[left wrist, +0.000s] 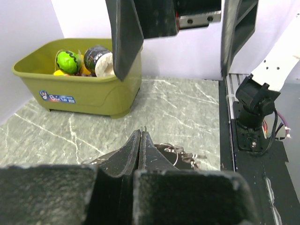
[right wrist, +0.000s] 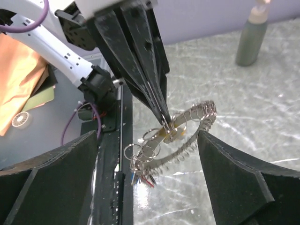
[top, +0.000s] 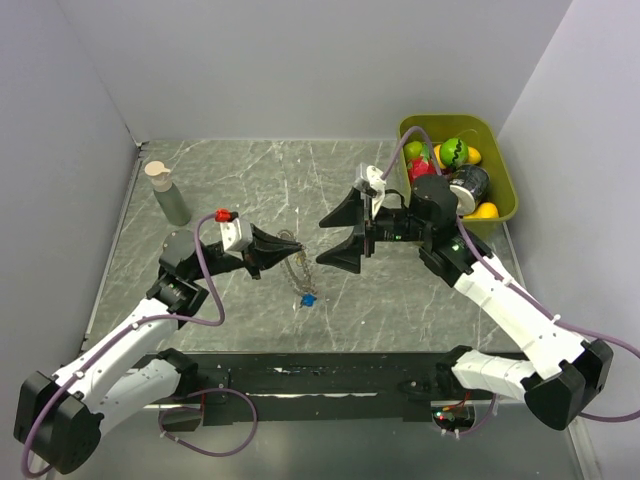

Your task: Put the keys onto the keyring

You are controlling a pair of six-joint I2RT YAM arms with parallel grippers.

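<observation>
The keyring (right wrist: pixel 187 123), a thin metal band fringed with many small silvery rings, hangs above the marble table. My left gripper (right wrist: pixel 164 120) is shut on its upper edge. Small keys (right wrist: pixel 143 176) with blue and red heads dangle from its low end. In the top view the keyring (top: pixel 298 272) droops from the left gripper (top: pixel 294 246) down to a blue key (top: pixel 308 299). My right gripper (top: pixel 342 238) stands wide open just right of it, and nothing is between its fingers (right wrist: pixel 225 173). In the left wrist view the left gripper (left wrist: pixel 141 132) is shut, with rings (left wrist: pixel 177 152) showing beside it.
An olive bin (top: pixel 505 200) holding toy fruit and a can stands at the back right, close behind the right arm. A grey bottle (top: pixel 170 195) stands at the back left. A black strip (top: pixel 320 375) runs along the near table edge.
</observation>
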